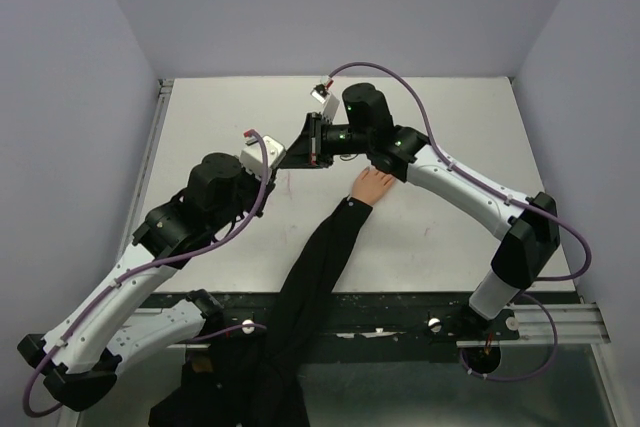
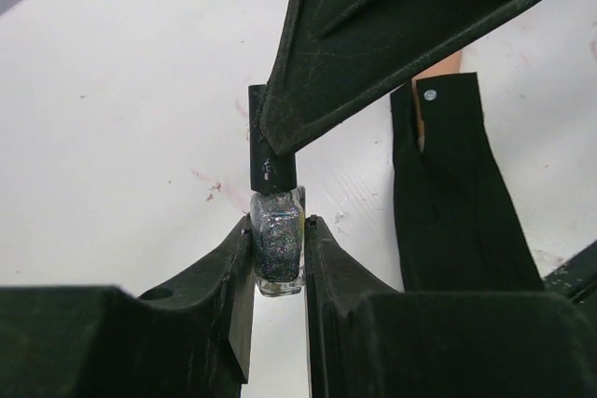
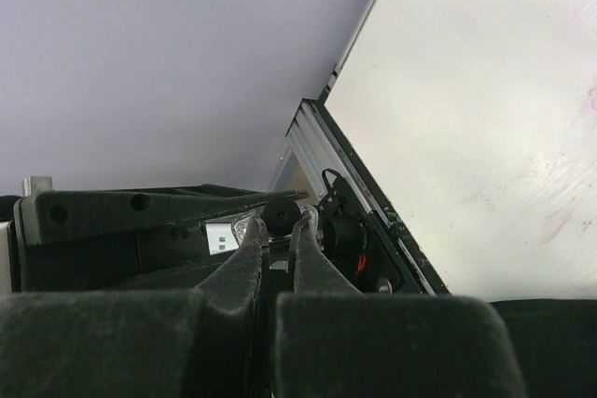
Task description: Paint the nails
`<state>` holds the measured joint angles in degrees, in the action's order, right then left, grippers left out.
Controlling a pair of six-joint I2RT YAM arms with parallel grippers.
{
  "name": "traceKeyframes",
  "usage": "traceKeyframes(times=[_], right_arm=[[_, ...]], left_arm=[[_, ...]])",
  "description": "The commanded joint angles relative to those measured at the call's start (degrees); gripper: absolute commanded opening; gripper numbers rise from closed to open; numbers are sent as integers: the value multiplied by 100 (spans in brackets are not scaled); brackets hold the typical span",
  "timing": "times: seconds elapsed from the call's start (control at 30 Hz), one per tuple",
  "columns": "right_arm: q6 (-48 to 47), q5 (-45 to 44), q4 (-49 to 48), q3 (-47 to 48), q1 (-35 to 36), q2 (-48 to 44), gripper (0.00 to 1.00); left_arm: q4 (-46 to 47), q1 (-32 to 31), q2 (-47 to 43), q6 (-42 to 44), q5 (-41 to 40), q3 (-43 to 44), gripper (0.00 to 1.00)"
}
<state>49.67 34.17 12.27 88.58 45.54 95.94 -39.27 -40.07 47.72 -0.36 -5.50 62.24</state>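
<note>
Nails hidden under right arm (image 1: pixel 450 177) at fake hand (image 1: pixel 372 187) tip; just beside hand, left tool (image 2: pixel 278 230) clamps likely light, slick glass bottle (image 2: pixel 278 253), right tool (image 3: pixel 278 221) touches its cap (image 2: pixel 270 160).

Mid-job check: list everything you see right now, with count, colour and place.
bottle: one, clear glass with dark glitter polish, upright between the left fingers
cap: one, black, atop the bottle
fake hand: one, pale peach, mid-table, fingertips hidden
sleeve: one, black, running from the hand over the near edge
smudges: a few, reddish, on the table
table: one, white
left gripper: one, black, shut on the bottle
right gripper: one, black, shut against the cap
</note>
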Motion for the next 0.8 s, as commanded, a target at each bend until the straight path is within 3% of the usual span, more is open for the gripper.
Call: traceKeyframes(times=[0.0, 0.17, 0.53, 0.77], right_arm=[[43, -306, 56, -183, 219, 188, 1], [-54, -332, 55, -130, 210, 144, 1], [-98, -368, 214, -78, 87, 39, 38], [-107, -412, 197, -68, 8, -5, 42]], left_arm=[[920, -255, 27, 572, -409, -212, 0], [1061, -264, -123, 572, -119, -458, 0], [1018, -255, -422, 449, 5, -722, 0], [1018, -246, -545, 449, 119, -783, 0]])
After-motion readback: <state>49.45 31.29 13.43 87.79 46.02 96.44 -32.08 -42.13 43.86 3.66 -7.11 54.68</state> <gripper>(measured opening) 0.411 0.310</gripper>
